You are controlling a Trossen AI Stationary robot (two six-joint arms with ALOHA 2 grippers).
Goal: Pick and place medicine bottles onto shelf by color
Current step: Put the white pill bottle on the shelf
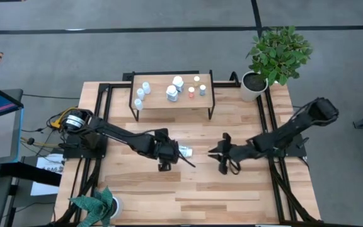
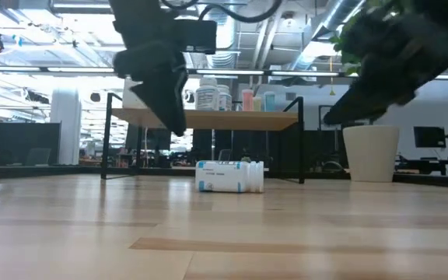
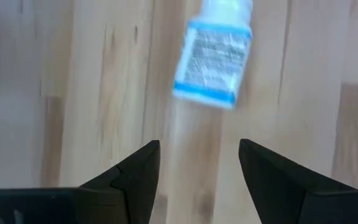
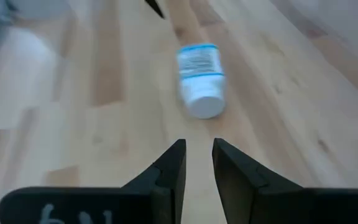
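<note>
Left jaws [image 3: 199, 168] open, empty, one lying bottle [image 3: 213, 59], seven shelved

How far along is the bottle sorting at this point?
Mostly done: several bottles stand on the shelf. One blue-labelled bottle lies on its side on the table. Left gripper hovers open over it, holding nothing; right gripper waits nearby, empty.

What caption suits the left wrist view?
Open left gripper hovers above a white, blue-labelled medicine bottle lying on the wooden table.
</note>
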